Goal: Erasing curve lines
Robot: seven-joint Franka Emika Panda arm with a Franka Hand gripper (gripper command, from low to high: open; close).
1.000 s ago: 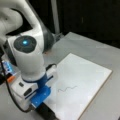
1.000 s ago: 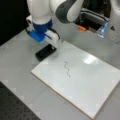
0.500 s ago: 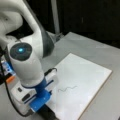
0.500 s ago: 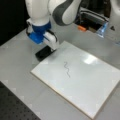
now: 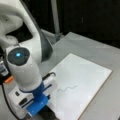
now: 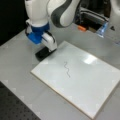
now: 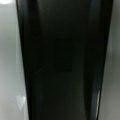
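- The grey table carries the white board, which lies flat on it.
- The gripper sits at the board's corner over a black eraser block; whether its jaws clamp it cannot be told.
- The curve lines lie unerased on the board, just beyond the gripper, their long axis running away from it.
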